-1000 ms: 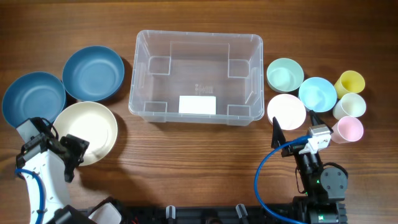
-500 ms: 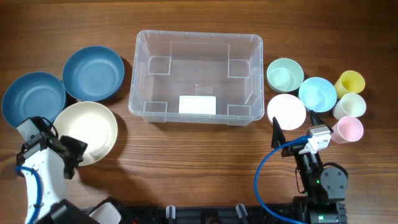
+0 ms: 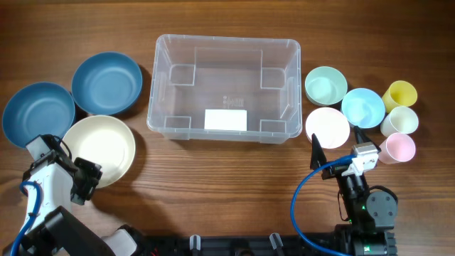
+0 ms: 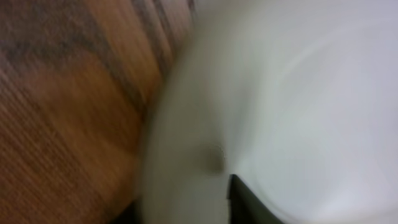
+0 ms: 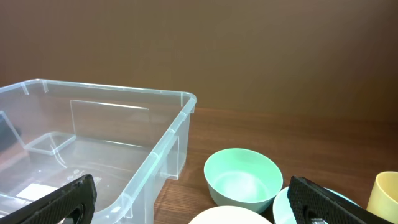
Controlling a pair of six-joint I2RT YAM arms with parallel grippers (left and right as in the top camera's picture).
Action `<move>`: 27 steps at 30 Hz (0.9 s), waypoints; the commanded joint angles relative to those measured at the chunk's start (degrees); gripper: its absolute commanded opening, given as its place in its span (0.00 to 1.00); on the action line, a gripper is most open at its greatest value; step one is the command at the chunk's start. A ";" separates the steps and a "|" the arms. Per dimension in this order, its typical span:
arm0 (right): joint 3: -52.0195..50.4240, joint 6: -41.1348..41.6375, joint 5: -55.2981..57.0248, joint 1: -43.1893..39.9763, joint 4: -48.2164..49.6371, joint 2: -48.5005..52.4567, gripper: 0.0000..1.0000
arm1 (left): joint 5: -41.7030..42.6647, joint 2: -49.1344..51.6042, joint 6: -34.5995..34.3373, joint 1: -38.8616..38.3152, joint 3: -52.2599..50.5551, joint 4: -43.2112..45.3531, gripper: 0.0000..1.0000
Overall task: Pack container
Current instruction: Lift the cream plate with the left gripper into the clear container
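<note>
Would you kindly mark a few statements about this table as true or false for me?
The container holds nothing. True.
The yellow cup stands left of the container. False: it stands to its right.
The left gripper is at the cream bowl's rim. True.
The right gripper is shut. False: it is open.

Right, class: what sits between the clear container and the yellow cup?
Two small bowls, seen in the overhead view: a mint green bowl beside the container, then a light blue bowl next to the yellow cup.
</note>
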 commanded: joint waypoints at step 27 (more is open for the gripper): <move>-0.31 -0.66 -0.94 0.26 0.15 -0.04 1.00 | -3.39 -16.52 -0.98 0.35 17.29 -23.61 0.04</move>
